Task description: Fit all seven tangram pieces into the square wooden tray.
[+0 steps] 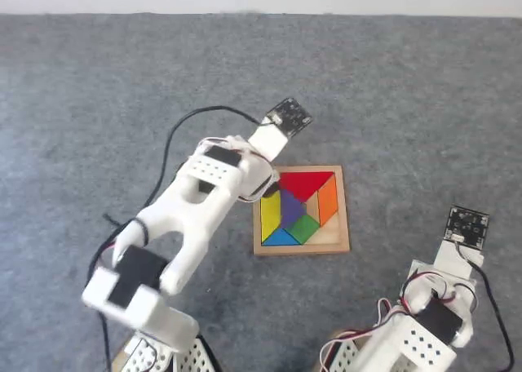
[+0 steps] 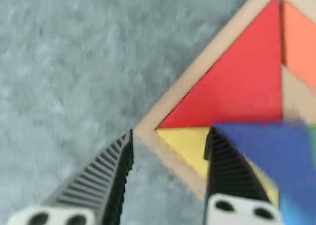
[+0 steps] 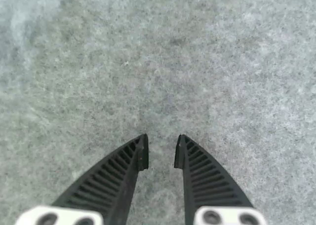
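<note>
Seating the purple piece near the tray's middle
Left gripper (image 2: pixel 170 136), fingers apart, straddles the wooden tray (image 2: pixel 206 62) rim, one finger beside the purple piece; press it gently flat; right gripper (image 3: pixel 162 141), fingers slightly apart, hovers over carpet (image 3: pixel 158 62)

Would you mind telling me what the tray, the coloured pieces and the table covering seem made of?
Tray: pale bare wood, by its tan rim.
Coloured pieces: likely painted wood, flat matte colour.
Table covering: grey felt-like carpet, fuzzy mottled nap.
</note>
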You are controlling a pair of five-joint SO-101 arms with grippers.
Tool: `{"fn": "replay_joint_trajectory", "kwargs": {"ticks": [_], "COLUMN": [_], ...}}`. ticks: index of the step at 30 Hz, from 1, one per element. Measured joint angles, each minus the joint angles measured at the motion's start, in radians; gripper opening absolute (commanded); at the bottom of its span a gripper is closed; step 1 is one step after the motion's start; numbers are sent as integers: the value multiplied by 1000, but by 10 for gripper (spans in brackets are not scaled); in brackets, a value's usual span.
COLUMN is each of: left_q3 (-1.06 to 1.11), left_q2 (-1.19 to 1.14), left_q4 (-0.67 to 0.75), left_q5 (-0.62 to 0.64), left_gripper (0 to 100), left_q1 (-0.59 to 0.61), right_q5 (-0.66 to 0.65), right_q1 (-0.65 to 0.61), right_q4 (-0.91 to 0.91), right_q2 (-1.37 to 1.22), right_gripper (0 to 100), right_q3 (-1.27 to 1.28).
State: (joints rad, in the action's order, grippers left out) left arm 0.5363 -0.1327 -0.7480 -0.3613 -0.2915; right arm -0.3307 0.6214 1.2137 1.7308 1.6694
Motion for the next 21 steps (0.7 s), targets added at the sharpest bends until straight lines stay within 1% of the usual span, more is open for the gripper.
{"fn": "replay_joint_trajectory", "kwargs": {"ticks": [4, 9, 11, 15, 21], "left_q3": [-68, -75, -71, 20, 319], "left_q2": [-51, -54, -34, 137, 477], "left_q4": [-2, -34, -41, -41, -41], "left_q5": [14, 23, 51, 91, 106], "left_gripper": [206, 206, 208, 208, 207], "left_q1": [-12, -40, -38, -29, -87], "right_q5": [0, 0, 0, 0, 0], "right_q1": [0, 0, 0, 0, 0], "right_q4": [0, 0, 0, 0, 0], "right_q2": [0, 0, 0, 0, 0], "right_gripper": [114, 114, 114, 114, 114], "right_q3": [0, 0, 0, 0, 0]}}
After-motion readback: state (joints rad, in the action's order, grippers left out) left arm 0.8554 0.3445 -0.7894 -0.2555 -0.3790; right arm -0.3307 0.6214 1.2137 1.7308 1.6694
